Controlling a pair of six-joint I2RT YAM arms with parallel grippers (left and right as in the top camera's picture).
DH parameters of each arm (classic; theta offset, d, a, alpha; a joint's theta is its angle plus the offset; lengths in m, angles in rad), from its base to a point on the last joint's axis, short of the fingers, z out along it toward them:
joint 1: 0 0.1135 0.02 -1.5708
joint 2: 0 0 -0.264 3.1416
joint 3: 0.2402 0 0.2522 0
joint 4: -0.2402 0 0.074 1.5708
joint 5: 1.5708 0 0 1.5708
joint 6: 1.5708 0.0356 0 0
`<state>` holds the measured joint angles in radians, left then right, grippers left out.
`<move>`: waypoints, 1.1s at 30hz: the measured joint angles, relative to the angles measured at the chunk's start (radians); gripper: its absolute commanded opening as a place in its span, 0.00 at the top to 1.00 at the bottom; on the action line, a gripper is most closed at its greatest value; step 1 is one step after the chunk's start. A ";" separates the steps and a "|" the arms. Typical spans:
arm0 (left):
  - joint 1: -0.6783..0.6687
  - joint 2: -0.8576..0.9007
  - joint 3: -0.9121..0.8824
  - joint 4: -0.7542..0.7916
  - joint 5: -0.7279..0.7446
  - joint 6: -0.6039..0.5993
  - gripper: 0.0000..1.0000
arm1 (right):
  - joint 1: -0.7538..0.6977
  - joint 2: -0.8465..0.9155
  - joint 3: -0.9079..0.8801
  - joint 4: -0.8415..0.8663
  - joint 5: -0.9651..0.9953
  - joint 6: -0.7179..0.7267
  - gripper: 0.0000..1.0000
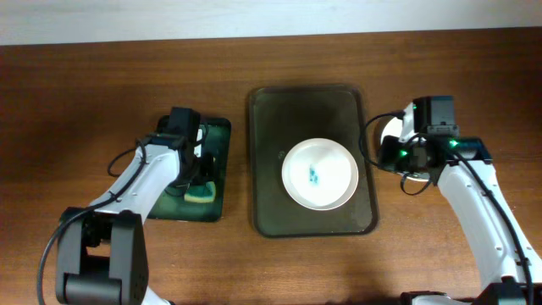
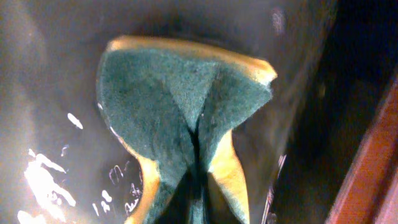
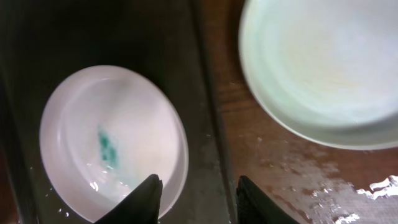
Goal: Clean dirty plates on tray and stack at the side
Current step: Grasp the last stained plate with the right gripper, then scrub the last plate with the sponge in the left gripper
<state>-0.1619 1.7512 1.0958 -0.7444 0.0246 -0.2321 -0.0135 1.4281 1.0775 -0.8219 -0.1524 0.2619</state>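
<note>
One white plate (image 1: pixel 319 174) with a teal smear at its centre lies on the dark olive tray (image 1: pixel 269 119). In the right wrist view that plate (image 3: pixel 112 143) is at lower left, and a second, clean-looking white plate (image 3: pixel 323 62) rests on the wet wooden tabletop just right of the tray's rim (image 3: pixel 208 124). My right gripper (image 3: pixel 199 178) is open and empty, its fingers straddling that rim. From overhead it (image 1: pixel 398 151) hovers beside the tray, partly covering the second plate (image 1: pixel 390 129). My left gripper (image 2: pixel 198 205) is shut on a green-and-yellow sponge (image 2: pixel 180 99), which buckles in its grip.
The sponge (image 1: pixel 201 193) lies in a smaller dark-green tray (image 1: pixel 222 127) left of the big tray, with the left gripper (image 1: pixel 196 169) on it. Water glistens on that tray's floor (image 2: pixel 50 180) and on the tabletop (image 3: pixel 298 174) by the clean plate.
</note>
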 measured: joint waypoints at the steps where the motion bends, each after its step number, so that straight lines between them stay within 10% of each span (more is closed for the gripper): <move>1: 0.000 0.000 0.046 -0.053 0.003 -0.004 0.42 | -0.013 0.000 0.000 -0.010 -0.005 0.000 0.59; 9: 0.000 0.003 -0.008 0.022 -0.017 -0.003 0.68 | -0.013 0.000 0.000 -0.008 -0.010 0.000 0.59; 11: 0.000 0.002 -0.101 0.139 -0.024 -0.011 1.00 | -0.013 0.000 0.000 -0.008 -0.010 0.000 0.59; 27: -0.015 -0.050 0.206 -0.187 -0.010 0.061 1.00 | -0.013 0.124 0.002 -0.012 -0.034 -0.016 0.68; 33: -0.210 -0.045 0.284 0.018 0.168 0.040 1.00 | -0.013 0.318 0.003 0.074 -0.188 -0.101 0.73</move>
<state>-0.3721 1.7058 1.3800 -0.7265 0.1925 -0.1917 -0.0265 1.7462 1.0809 -0.7475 -0.3408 0.1608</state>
